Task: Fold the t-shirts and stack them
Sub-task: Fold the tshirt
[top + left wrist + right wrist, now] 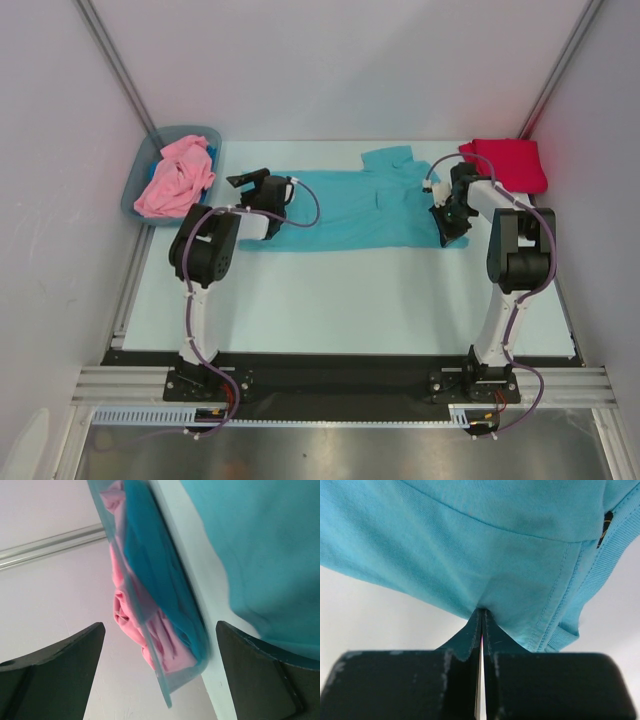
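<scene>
Right wrist view: right pincer [481, 614] pinches teal t-shirt [470, 540]; left pincer [160, 625] gapes wide.

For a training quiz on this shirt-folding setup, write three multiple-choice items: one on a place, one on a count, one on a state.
1. The pink shirt lies: A) in the bin; B) hanging from a gripper; C) draped over an arm.
2. Shirts outside the bin: A) one; B) two; C) three.
3. The right gripper is: A) open above the cloth; B) shut on the teal shirt; C) shut on nothing.
Answers: 1 A, it is bunched inside the bin. 2 B, only the teal shirt and the red shirt lie on the table. 3 B, its jaws pinch teal cloth.
</scene>
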Tool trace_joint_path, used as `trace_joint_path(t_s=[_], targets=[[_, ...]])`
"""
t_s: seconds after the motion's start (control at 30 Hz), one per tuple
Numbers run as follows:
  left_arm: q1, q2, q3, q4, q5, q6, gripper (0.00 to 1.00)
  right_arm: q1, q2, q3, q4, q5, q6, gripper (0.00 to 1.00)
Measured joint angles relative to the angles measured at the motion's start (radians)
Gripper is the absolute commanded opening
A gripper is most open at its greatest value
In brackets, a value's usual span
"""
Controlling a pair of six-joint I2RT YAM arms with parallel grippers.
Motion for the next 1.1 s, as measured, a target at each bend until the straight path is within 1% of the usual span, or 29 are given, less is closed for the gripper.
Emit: trace_joint_path(t_s=[0.13, 0.3, 0.47, 0.63, 0.77, 0.9, 1.1], targets=[[-0.003, -0.051, 0.094, -0.138, 0.035, -0.068, 1.0, 0.028, 0.0, 0.031, -0.034, 0.016, -0.001, 0.0], [-0.021, -0.143, 0.146, -0.261, 0.117, -0.14, 1.0, 0.066, 0.005, 0.145, -0.053, 0.016, 0.002, 0.0], [-0.061, -0.197, 0.149, -0.465, 0.267, -0.232, 1.0, 0.074, 0.045, 0.226, -0.042, 0.019, 0.005, 0.0], [-0.084, -0.201, 0.125, -0.628, 0.399, -0.288, 1.0, 0.071, 0.093, 0.23, -0.042, 0.026, 0.008, 0.0], [-0.082, -0.201, 0.111, -0.74, 0.464, -0.312, 1.0, 0.07, 0.105, 0.23, -0.044, 0.034, 0.009, 0.0], [-0.074, -0.201, 0.11, -0.775, 0.476, -0.335, 1.0, 0.069, 0.105, 0.229, -0.044, 0.039, 0.009, 0.0], [-0.037, -0.199, 0.069, -0.714, 0.443, -0.336, 1.0, 0.063, 0.105, 0.206, -0.043, 0.042, 0.008, 0.0]])
